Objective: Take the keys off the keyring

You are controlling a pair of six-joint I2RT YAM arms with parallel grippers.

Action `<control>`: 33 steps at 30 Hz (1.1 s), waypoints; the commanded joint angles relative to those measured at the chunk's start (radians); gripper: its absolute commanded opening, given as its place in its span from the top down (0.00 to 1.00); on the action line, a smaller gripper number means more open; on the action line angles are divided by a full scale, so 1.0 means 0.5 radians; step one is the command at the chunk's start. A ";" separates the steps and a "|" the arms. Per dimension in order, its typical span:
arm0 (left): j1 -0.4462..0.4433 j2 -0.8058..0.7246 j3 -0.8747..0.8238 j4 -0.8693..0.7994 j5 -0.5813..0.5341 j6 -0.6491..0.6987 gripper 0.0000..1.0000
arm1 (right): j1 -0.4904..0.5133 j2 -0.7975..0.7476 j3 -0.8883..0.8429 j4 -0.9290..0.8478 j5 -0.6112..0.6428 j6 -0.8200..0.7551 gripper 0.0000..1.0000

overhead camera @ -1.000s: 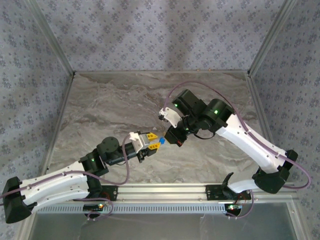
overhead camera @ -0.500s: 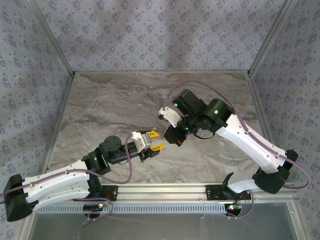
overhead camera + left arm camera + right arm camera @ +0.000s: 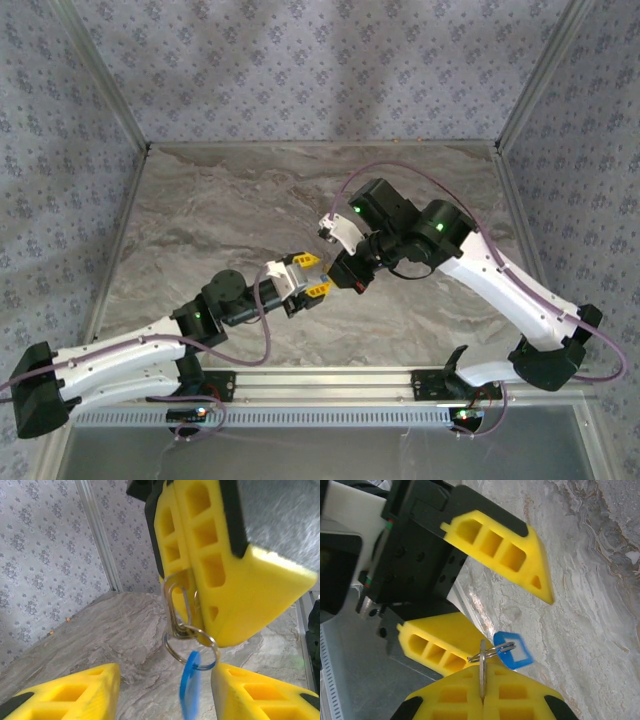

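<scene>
**Left jaws spread wide of the blue piece; right jaws clamp the ring**

In the top view the left gripper [image 3: 321, 275] sits a little further right than a second ago. Its yellow fingers, then drawn close around the blue piece, now stand clearly parted and hold nothing. Seen from the left wrist, those fingers [image 3: 65, 695] are chunky wedges of matte yellow plastic with rectangular pockets moulded in and black backing at the base.

Between them, in the air above the table [image 3: 220, 200], hang the keys [image 3: 189, 687]. They form one thin, glossy, bright blue oblong, edge-on here and touching neither finger. From the right wrist the same piece shows flat, with a pale window in its face.

It dangles from the keyring [image 3: 180, 629], a round loop of silvery wire joined to a longer bent wire loop.

The right gripper [image 3: 482, 690] has its two yellow pads pressed flat together on that metal, with a thin bright edge pinched in the seam. This arm has barely shifted.

The tabletop is smooth grey stone-look sheet with darker veins.
</scene>
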 commanded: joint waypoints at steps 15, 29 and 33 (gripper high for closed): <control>-0.013 0.102 0.178 0.175 0.069 0.158 0.61 | 0.008 -0.093 -0.035 0.052 -0.098 0.059 1.00; -0.013 0.088 0.216 0.134 0.123 0.145 0.79 | -0.031 -0.134 -0.029 0.073 -0.129 0.056 1.00; -0.014 0.078 0.240 0.084 0.165 0.105 0.81 | -0.054 -0.150 -0.037 0.081 -0.132 0.058 1.00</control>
